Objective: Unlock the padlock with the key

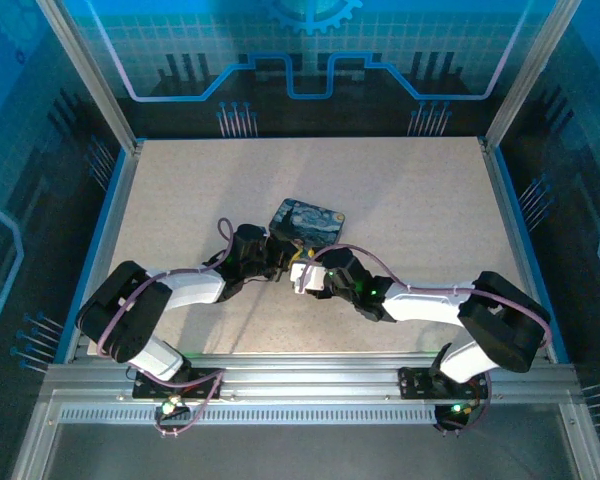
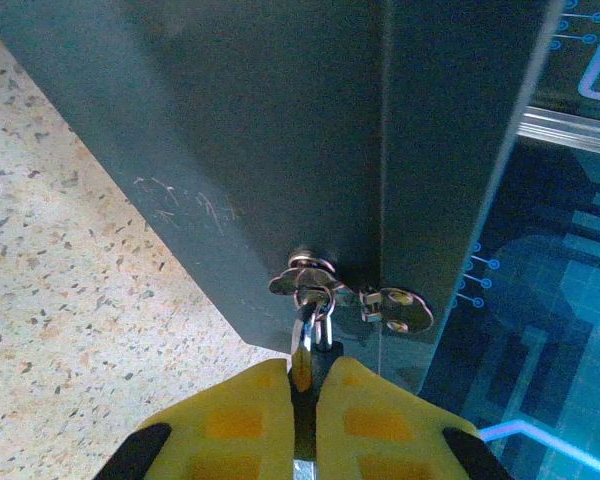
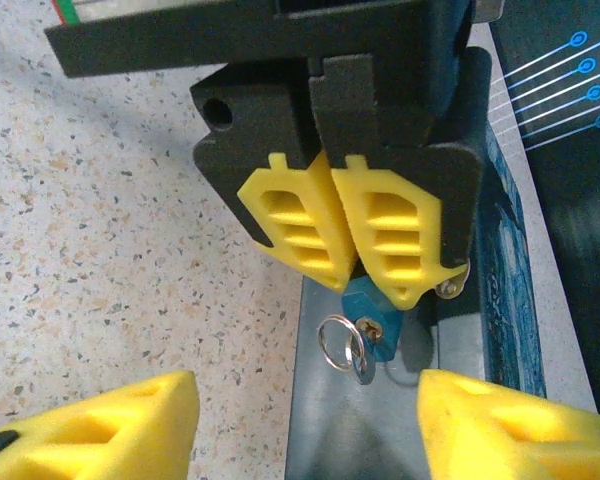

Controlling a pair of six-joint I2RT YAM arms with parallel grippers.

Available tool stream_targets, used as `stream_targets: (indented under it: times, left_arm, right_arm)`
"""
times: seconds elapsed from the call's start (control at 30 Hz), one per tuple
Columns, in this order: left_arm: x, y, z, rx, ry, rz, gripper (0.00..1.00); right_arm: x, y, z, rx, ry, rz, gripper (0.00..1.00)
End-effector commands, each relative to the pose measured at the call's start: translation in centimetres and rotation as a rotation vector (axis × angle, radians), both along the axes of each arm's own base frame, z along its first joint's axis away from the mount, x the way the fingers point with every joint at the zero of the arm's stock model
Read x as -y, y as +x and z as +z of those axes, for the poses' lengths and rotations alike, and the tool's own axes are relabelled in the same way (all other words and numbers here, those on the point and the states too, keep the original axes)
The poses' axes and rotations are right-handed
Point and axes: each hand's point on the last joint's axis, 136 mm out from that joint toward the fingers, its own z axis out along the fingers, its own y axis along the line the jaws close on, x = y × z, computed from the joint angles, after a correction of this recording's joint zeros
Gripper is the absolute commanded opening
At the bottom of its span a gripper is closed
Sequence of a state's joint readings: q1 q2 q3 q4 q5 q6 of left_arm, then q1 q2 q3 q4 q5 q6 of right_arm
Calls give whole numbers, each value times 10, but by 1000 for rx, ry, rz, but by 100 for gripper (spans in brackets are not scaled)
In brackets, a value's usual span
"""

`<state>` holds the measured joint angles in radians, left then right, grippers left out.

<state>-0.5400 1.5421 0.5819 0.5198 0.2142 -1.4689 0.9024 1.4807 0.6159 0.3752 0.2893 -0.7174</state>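
As I judge it, the risk is that the right tool (image 3: 308, 405), jaws apart, pinches the loose ring (image 3: 335, 345) instead of the key (image 3: 364, 368), or nudges it so the padlock (image 3: 360, 298) twists. The left tool (image 2: 302, 385) is clamped together on the padlock at the tin's (image 2: 230, 150) latch. The key hangs just ahead of the right tool, in line with the gap between its jaws.

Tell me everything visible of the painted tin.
The tin is a flat blue rectangular box, its lid painted with a swirling night sky, lying slightly askew on the speckled table. Close up, its side wall looks dark, scratched metal, with a small silvery hasp across a seam. The padlock hangs there, pinched by the shut left gripper.
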Motion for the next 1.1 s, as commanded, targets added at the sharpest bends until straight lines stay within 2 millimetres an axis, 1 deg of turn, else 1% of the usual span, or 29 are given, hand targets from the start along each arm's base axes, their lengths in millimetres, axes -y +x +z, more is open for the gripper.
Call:
stream_targets:
  times: [0.0, 0.23, 0.4, 0.7, 0.83, 0.93, 1.07]
  left_arm:
    - [11, 5, 27, 42, -57, -20, 0]
    - [12, 4, 26, 40, -59, -22, 0]
    - [12, 4, 25, 39, -63, -22, 0]
    - [13, 3, 21, 32, -66, -24, 0]
    - [13, 3, 23, 35, -71, -24, 0]
    - [14, 3, 24, 37, -73, -27, 0]
    - [15, 4, 23, 35, -85, -26, 0]
  right_arm:
    - [-7, 8, 10, 24, 46, -22, 55]
    - [-9, 16, 7, 29, 36, -44, 42]
    - [-9, 20, 10, 34, 59, -61, 40]
    - [-9, 23, 9, 28, 64, -69, 29]
    - [-10, 24, 8, 24, 65, -75, 26]
    - [-9, 26, 7, 26, 67, -87, 23]
    - [-9, 29, 7, 32, 69, -101, 14]
